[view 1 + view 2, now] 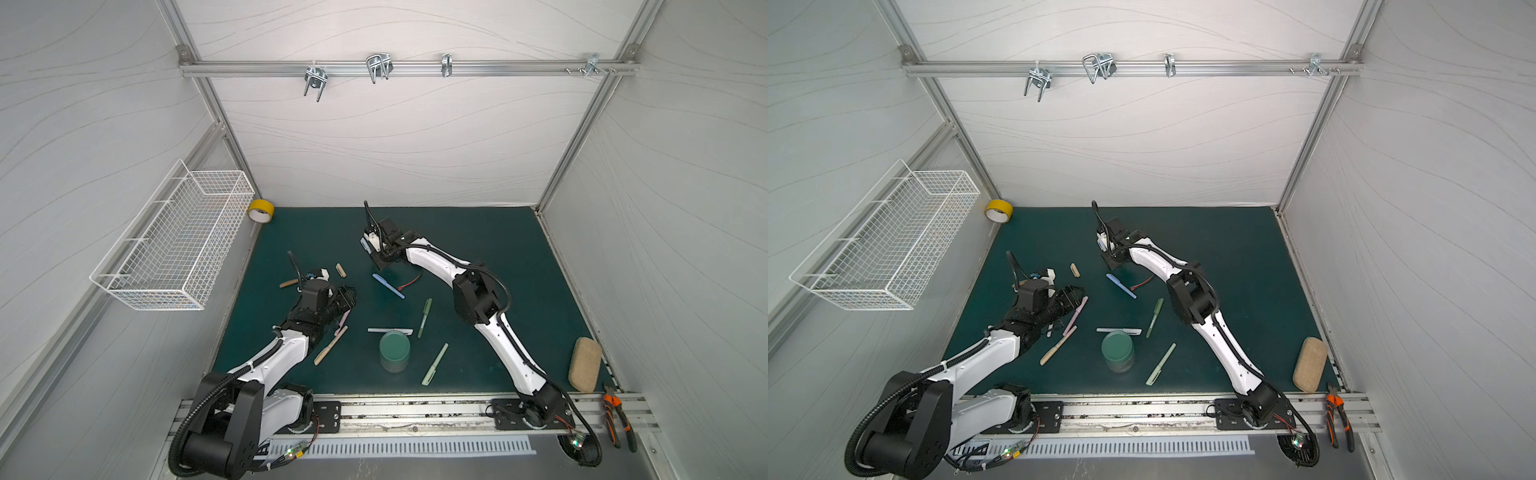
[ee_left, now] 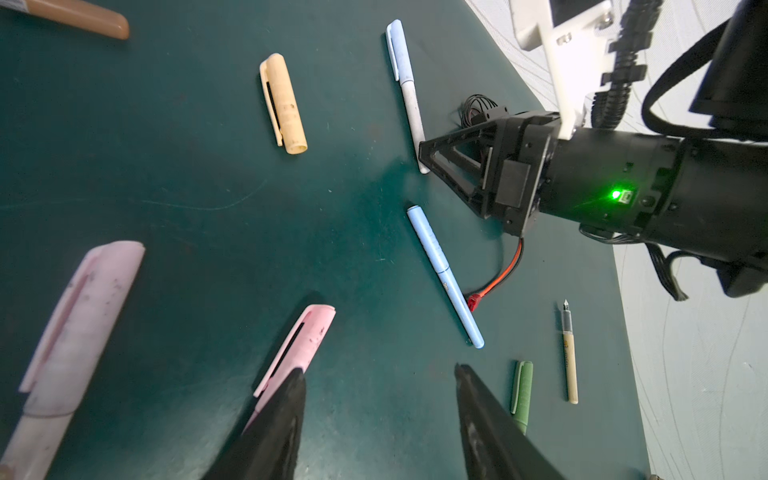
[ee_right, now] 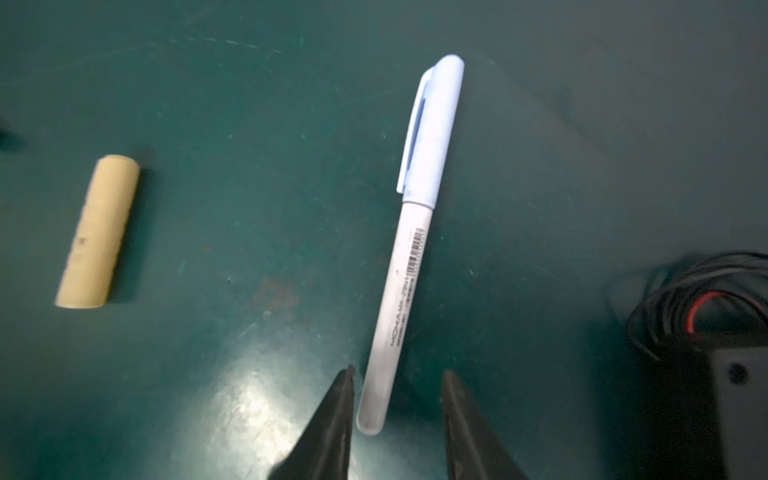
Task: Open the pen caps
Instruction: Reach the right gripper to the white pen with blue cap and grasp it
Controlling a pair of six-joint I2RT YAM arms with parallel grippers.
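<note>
A white pen [image 3: 399, 299] with a pale blue cap [image 3: 432, 129] lies on the green mat [image 3: 249, 104]. My right gripper [image 3: 397, 374] is open and straddles the pen's bare end. One finger touches the barrel and a gap shows at the other. In both top views this gripper [image 1: 370, 249] is at the mat's far middle. My left gripper [image 2: 380, 372] is open and empty above the mat, with a capped pink pen [image 2: 303, 345] beside one finger. A loose tan cap [image 2: 284, 104] and a capped blue pen [image 2: 444, 278] lie between the grippers.
More pens lie scattered: green ones [image 1: 424, 318] [image 1: 435, 365], a tan one [image 1: 331, 351] and a pale one [image 1: 390, 331] by a round green container [image 1: 395, 351]. A black battery pack [image 3: 706, 374] with wires sits by the right gripper. Yellow tape [image 1: 261, 210], a sponge [image 1: 584, 365] and pliers [image 1: 619, 415] lie at the edges.
</note>
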